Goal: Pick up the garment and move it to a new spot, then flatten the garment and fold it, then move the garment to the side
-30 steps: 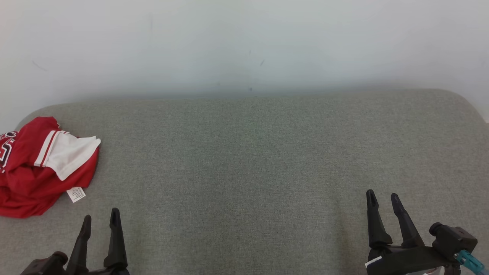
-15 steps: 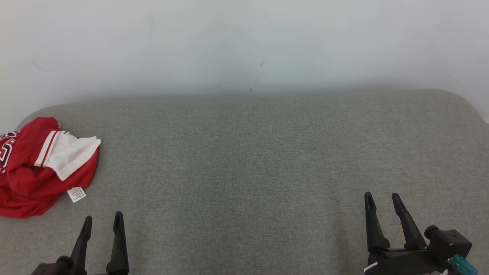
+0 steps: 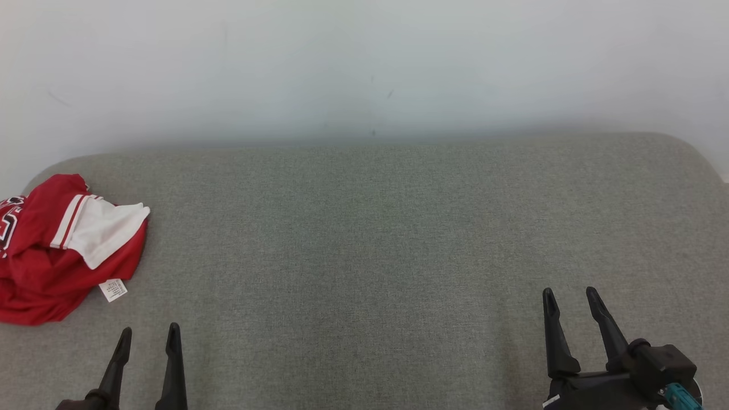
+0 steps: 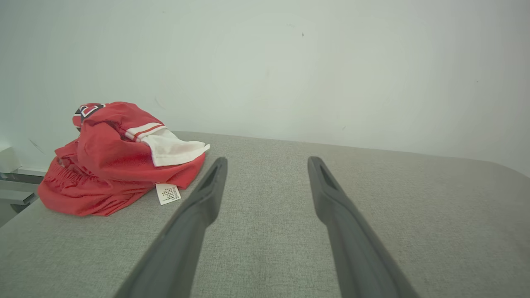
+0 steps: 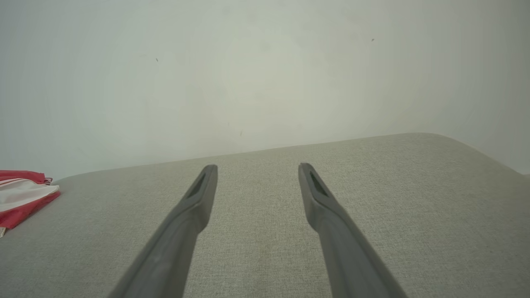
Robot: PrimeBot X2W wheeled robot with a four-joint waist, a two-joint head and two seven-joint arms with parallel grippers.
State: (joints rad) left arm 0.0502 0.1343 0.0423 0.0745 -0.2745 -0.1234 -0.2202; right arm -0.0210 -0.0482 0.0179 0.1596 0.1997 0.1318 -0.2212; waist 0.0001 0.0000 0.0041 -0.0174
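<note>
The garment [image 3: 51, 250] is a crumpled red piece with white trim and a white care label, bunched at the far left of the grey padded surface [image 3: 376, 239]. The left wrist view shows the garment [image 4: 116, 165] ahead and to the left of my fingers, and the right wrist view catches its edge [image 5: 20, 198] at the far left. My left gripper [image 3: 148, 336] stands open at the lower left, just short of the garment and apart from it. My right gripper [image 3: 569, 296] is open at the lower right, far from the cloth, with nothing between its fingers.
A pale wall [image 3: 364, 68] rises right behind the padded surface. The surface rounds off at its back corners, left [image 3: 51, 171] and right [image 3: 689, 151]. A metal frame [image 4: 12, 186] shows past its left end in the left wrist view.
Both grippers have stayed almost where they were. The garment has not moved.
</note>
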